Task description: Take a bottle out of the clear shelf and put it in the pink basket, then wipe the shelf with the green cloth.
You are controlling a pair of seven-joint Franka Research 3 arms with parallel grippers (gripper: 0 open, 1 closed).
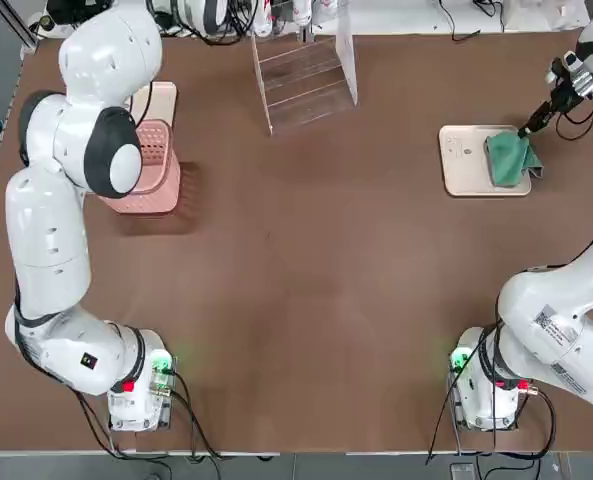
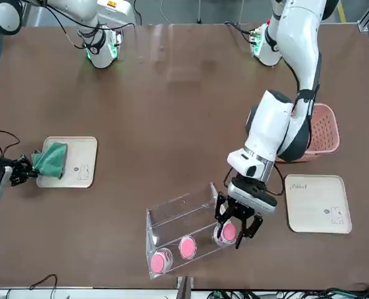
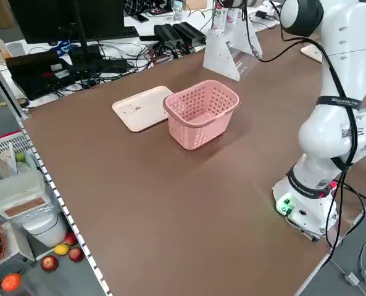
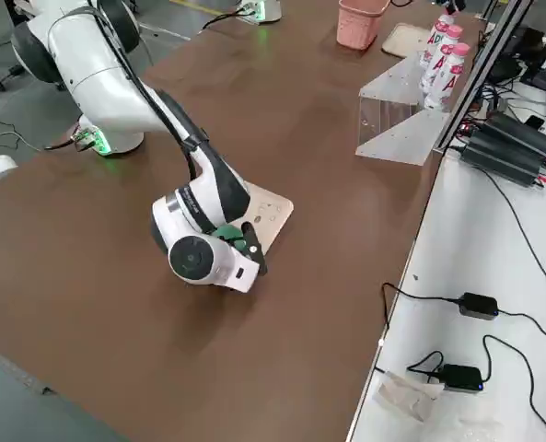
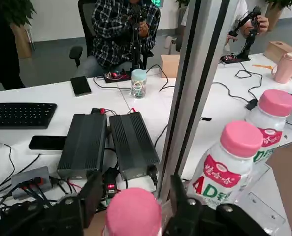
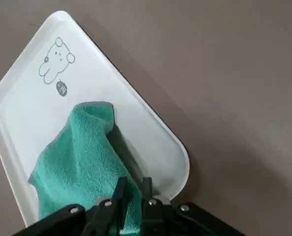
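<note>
Both end effectors grasp: left (image 2: 237, 225) straddles a bottle (image 2: 226, 233) cap, right (image 6: 131, 189) pinches the green cloth (image 6: 81, 162).

Quick count: three bottles (image 2: 228, 232) with pink caps in one clear shelf (image 2: 183, 219), one pink basket (image 2: 324, 129), one green cloth (image 2: 50, 159), two cream trays (image 2: 315, 204), and two robot arms (image 2: 268, 133) with one gripper (image 2: 238, 225) each, all on one worktop (image 2: 172, 106).
</note>
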